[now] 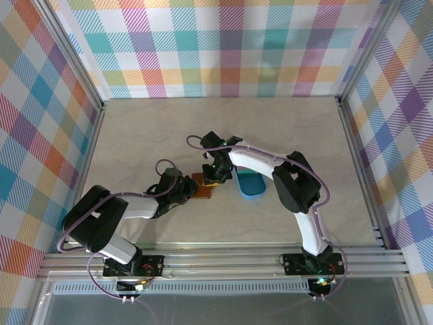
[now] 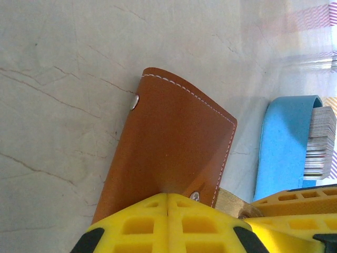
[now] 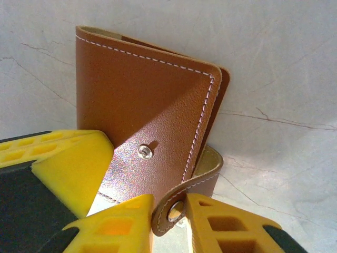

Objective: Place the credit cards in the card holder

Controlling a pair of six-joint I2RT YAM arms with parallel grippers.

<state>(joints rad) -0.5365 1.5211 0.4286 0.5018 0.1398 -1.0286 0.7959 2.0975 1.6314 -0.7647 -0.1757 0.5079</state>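
Top external view: card holder (image 1: 203, 187) lies on the table (image 1: 135, 135) just beside the blue tray (image 1: 252, 184), on the tray's left-arm side.
Left tool (image 2: 167, 199): yellow fingers pressed together, resting on top of the card holder.
Right tool (image 3: 169, 204): fingers a little apart, with the snap tab (image 3: 174, 212) between them; I cannot tell whether they squeeze it.
Card holder material: reddish-brown grained leather, white stitching, rounded corners, small metal snaps.
Credit cards (image 2: 321, 139): thick stack standing on edge inside the blue tray, pale edges showing.
Blue tray material: smooth plastic with a curved wall.
Table surface: pale, with marble-like veins.
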